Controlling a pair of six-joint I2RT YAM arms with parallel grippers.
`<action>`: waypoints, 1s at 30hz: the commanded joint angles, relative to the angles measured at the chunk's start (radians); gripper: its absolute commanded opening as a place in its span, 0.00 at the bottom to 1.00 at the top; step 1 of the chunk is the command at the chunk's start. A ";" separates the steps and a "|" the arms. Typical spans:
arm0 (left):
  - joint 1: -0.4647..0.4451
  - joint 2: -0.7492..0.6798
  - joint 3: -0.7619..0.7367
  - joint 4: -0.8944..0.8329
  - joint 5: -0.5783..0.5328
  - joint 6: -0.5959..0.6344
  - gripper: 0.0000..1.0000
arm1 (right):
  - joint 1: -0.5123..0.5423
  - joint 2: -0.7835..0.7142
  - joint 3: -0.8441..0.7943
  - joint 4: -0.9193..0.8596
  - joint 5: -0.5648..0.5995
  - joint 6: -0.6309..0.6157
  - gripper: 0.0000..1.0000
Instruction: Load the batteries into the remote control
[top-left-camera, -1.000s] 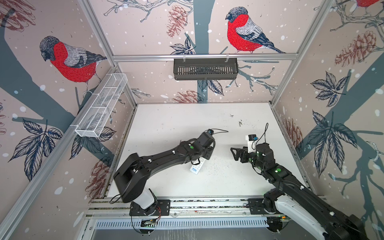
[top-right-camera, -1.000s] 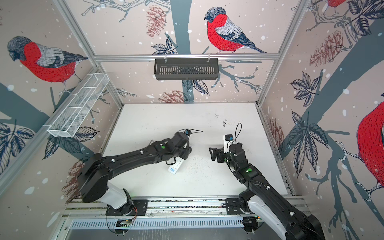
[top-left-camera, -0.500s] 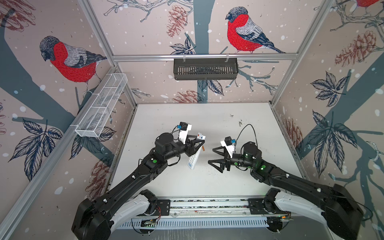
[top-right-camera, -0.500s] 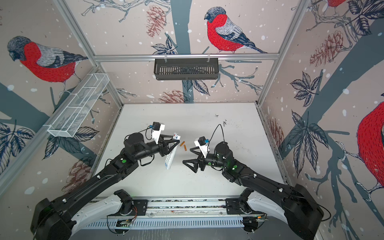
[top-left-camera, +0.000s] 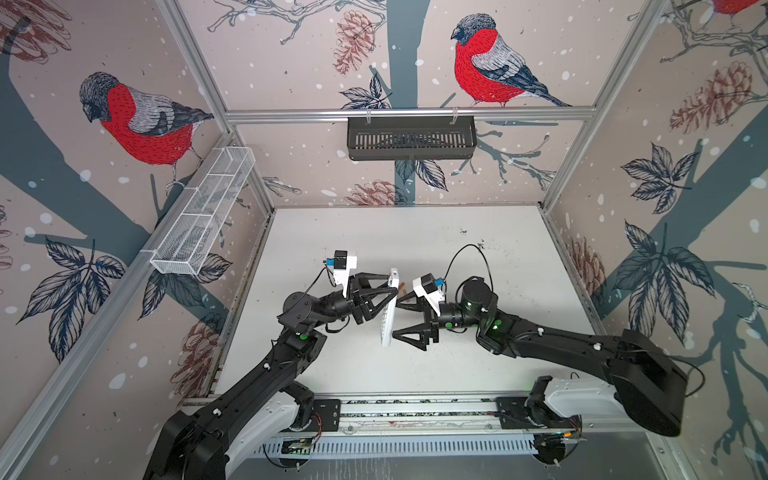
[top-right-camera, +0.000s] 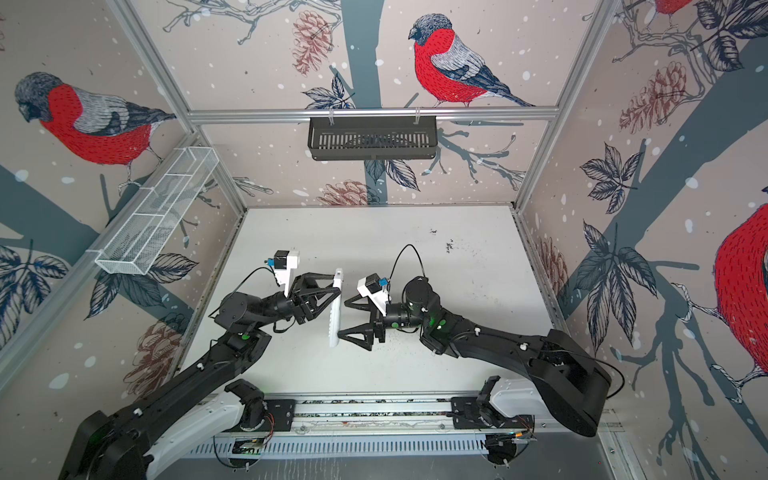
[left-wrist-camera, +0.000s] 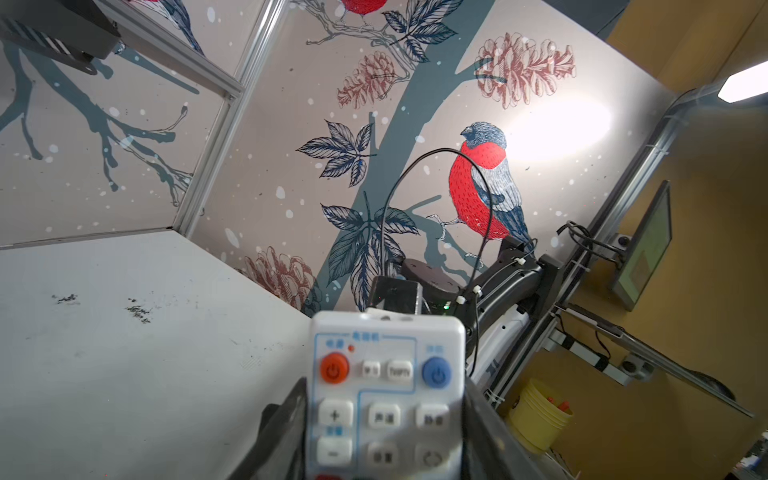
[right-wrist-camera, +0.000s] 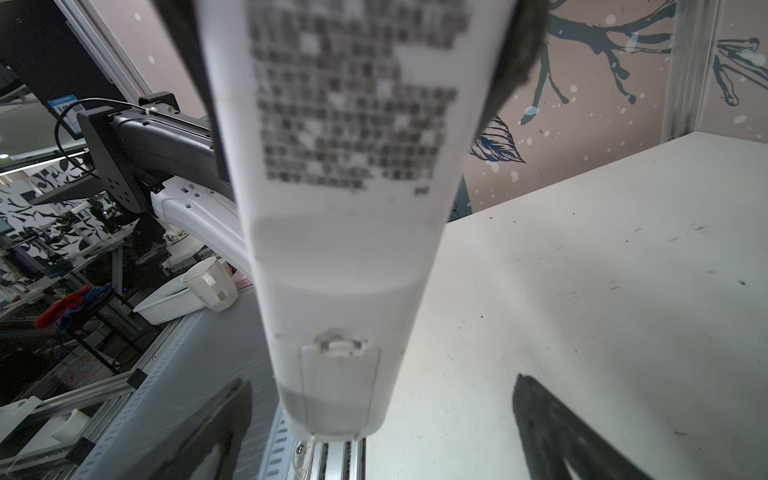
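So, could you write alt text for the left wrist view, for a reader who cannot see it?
A white remote control, button face to the camera, is gripped between the fingers of the left gripper; an orange button and a blue button sit at its far end. Behind are the white table and a bird-patterned wall.

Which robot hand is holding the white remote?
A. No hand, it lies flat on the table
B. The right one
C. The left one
C: in both top views the left gripper is clamped on the remote control, holding it up on end, while the right gripper stands wide open near it.
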 joint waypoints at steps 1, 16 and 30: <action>0.011 0.009 -0.025 0.263 0.032 -0.123 0.46 | 0.011 0.024 0.031 0.066 -0.035 -0.013 1.00; 0.022 0.016 -0.068 0.322 -0.015 -0.110 0.46 | 0.063 0.125 0.089 0.161 -0.079 0.067 0.76; 0.047 0.051 -0.095 0.233 -0.050 -0.072 0.88 | 0.058 0.057 0.145 -0.135 0.176 0.032 0.40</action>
